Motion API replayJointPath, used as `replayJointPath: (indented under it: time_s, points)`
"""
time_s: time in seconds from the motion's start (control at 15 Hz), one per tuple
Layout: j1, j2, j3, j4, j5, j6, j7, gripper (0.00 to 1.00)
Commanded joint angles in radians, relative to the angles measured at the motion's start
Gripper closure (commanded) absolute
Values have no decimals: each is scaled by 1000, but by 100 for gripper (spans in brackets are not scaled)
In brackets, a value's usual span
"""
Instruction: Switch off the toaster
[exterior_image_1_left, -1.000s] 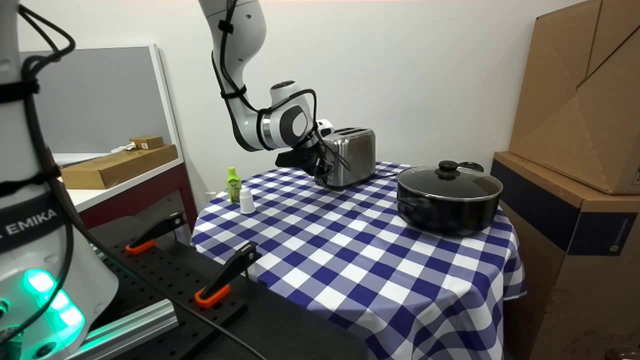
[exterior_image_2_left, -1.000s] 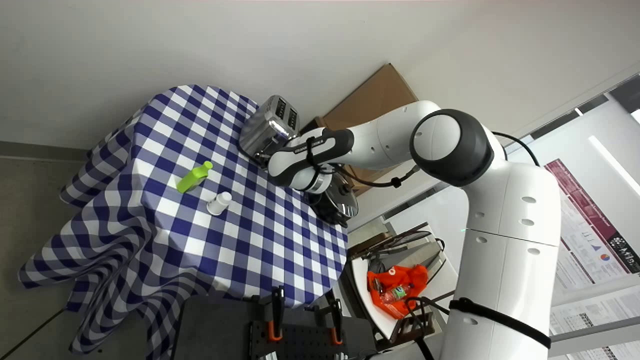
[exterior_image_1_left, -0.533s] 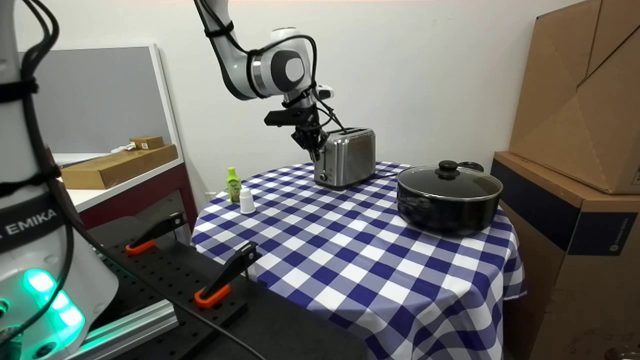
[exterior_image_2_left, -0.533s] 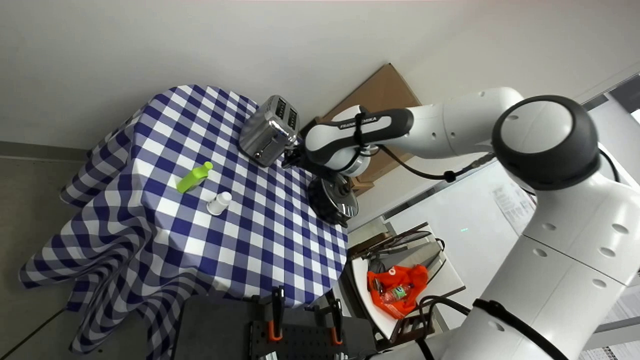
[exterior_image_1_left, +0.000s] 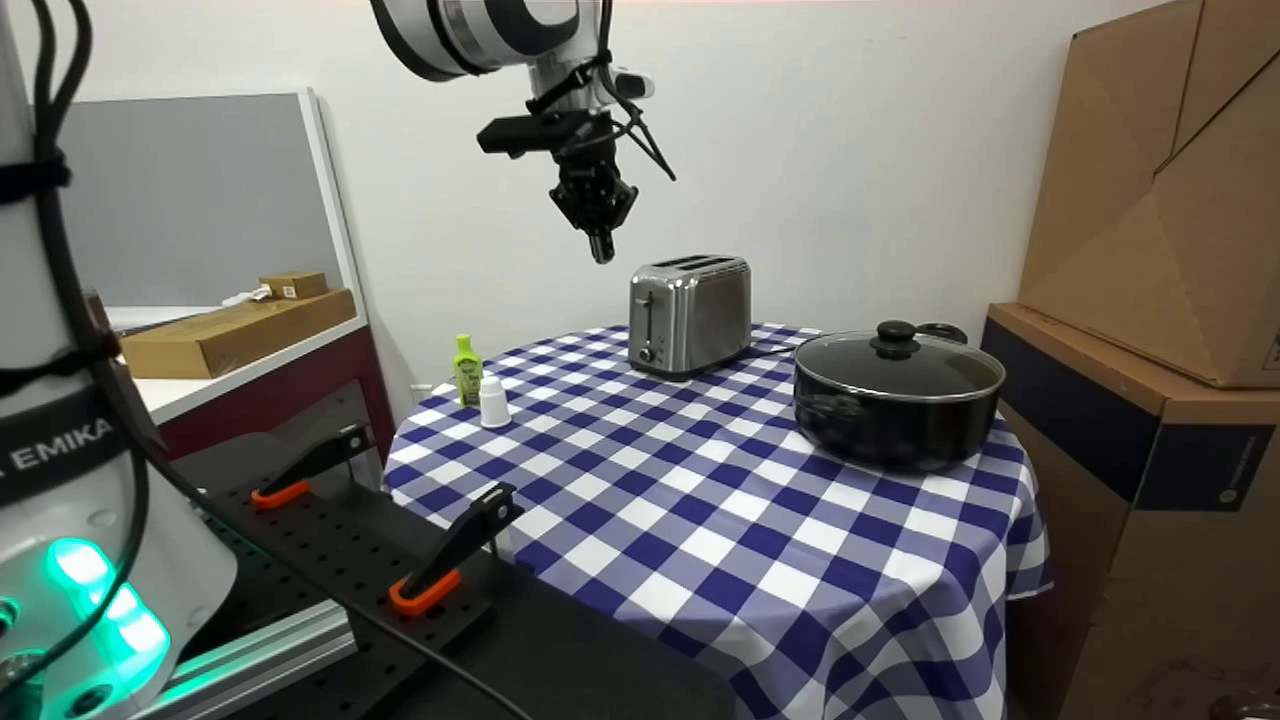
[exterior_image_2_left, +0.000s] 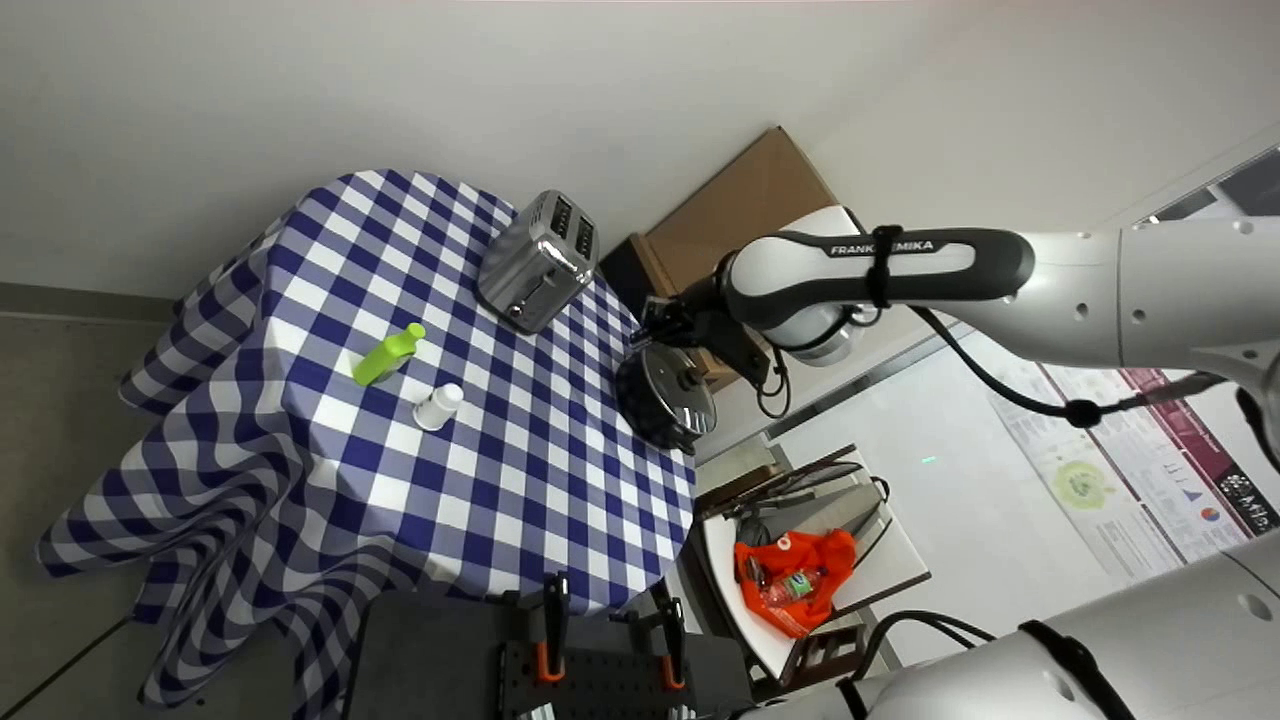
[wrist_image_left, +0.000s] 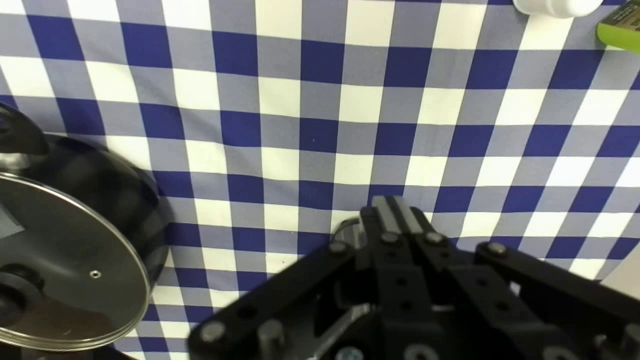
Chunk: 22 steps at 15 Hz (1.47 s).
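Observation:
The silver-grey two-slot toaster (exterior_image_1_left: 712, 325) stands upright at the far side of the round table, also in an exterior view (exterior_image_2_left: 525, 268). Its end panel faces the arm, with a lever (exterior_image_1_left: 645, 301) near the top of its slot and a knob (exterior_image_1_left: 645, 354) low down. In the wrist view only a rounded metal edge of the toaster (wrist_image_left: 350, 232) shows beside my fingers; the rest is hidden by the gripper. My gripper (exterior_image_1_left: 601, 252) hangs in the air, higher than the toaster and apart from it, also in an exterior view (exterior_image_2_left: 640, 335). Its fingertips (wrist_image_left: 392, 200) are together, with nothing between them.
A wide black lidded pot (exterior_image_1_left: 880, 430) stands on the checked tablecloth (exterior_image_1_left: 700, 470). A white bottle (exterior_image_1_left: 493, 405) and a green bottle (exterior_image_1_left: 467, 375) stand near the other edge. Cardboard boxes (exterior_image_1_left: 1170, 220) rise beside the table. Black clamps (exterior_image_1_left: 465, 540) sit on the robot's mount.
My gripper has risen and drawn back from the toaster's end panel, uncovering its lever and knob. The toaster, pot and bottles have not moved.

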Motion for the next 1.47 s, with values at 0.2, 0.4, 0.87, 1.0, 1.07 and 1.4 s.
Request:
replayJointPath:
  time_s: [0.2,0.4,0.87,1.0,1.07,1.4]
  points:
    - [-97,-422,36,-300,38,-34,-61,100]
    - [-122,-511,25,-294,46,-98,-56,72]
    - [-163,-548,39,-298,30,-118,-41,58]
    - [-163,-548,40,-300,29,-118,-41,58]
    - [-163,-548,40,-300,29,-118,-41,58]
    - [-163,-548,40,-300,29,-118,-41,58]
